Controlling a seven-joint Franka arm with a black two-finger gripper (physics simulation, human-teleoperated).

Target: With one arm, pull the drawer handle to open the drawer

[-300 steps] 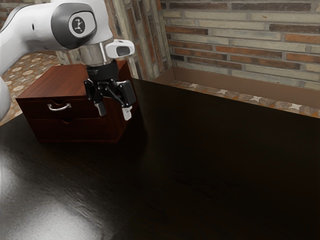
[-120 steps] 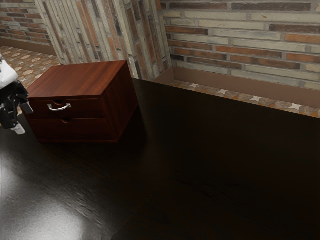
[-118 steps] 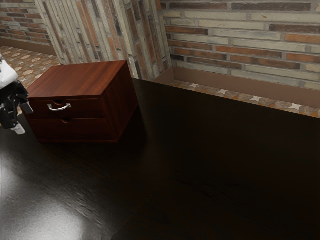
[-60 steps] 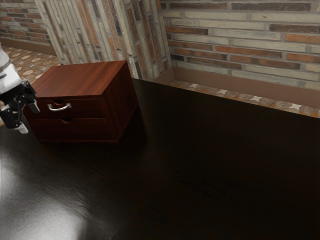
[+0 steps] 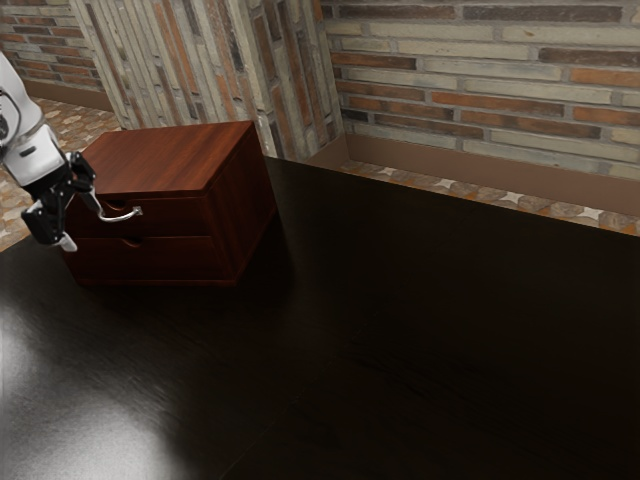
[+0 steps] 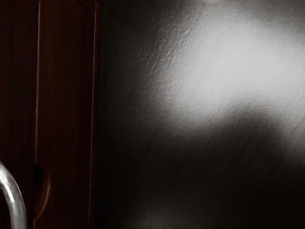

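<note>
A dark red wooden cabinet (image 5: pixel 170 160) with two drawers stands on the black table at the exterior view's left. The top drawer (image 5: pixel 170 216) sits flush with the cabinet front and carries a curved silver handle (image 5: pixel 122 213). My black gripper (image 5: pixel 78 214) hangs open just off the handle's left end, at handle height, one finger above the other. Nothing is between its fingers. In the wrist view the red drawer front (image 6: pixel 62 119) runs along one side, and a piece of the silver handle (image 6: pixel 11 200) curves close under my hand.
The glossy black table (image 5: pixel 380 340) stretches wide toward the exterior view's right, with a bright glare patch near the front left. A brick wall (image 5: pixel 480 70) and a floor ledge lie behind the table.
My hand has come in from the exterior view's left edge, rising and moving right until it is beside the top drawer's handle. The cabinet and drawer have not moved.
</note>
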